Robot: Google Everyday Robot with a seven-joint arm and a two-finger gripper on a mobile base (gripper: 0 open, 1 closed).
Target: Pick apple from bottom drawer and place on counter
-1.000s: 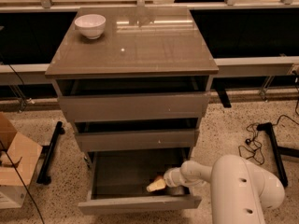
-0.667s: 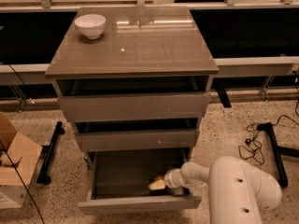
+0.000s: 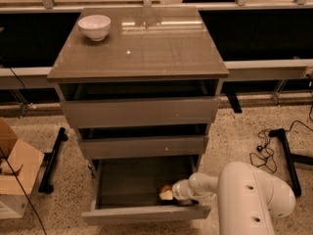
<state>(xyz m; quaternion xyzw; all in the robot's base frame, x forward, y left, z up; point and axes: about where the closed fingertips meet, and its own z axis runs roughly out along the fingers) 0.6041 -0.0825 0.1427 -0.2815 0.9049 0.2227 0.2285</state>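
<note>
The bottom drawer (image 3: 127, 182) is pulled open under two taller-fronted drawers. My white arm reaches in from the right, and my gripper (image 3: 168, 194) sits low over the drawer floor near its front right. A small reddish-yellow round shape, the apple (image 3: 165, 191), sits right at the gripper's tip and is partly hidden by it. I cannot tell whether the apple is held. The glossy grey-brown counter (image 3: 146, 48) tops the cabinet.
A white bowl (image 3: 94, 27) stands at the counter's back left. The two upper drawers (image 3: 139, 111) are slightly open. A cardboard box (image 3: 12, 173) is on the floor at left, and cables and a black stand (image 3: 283, 151) at right. A pale ledge runs behind.
My gripper stays in the bottom drawer and has edged slightly to the right. The apple stays at its tip.
</note>
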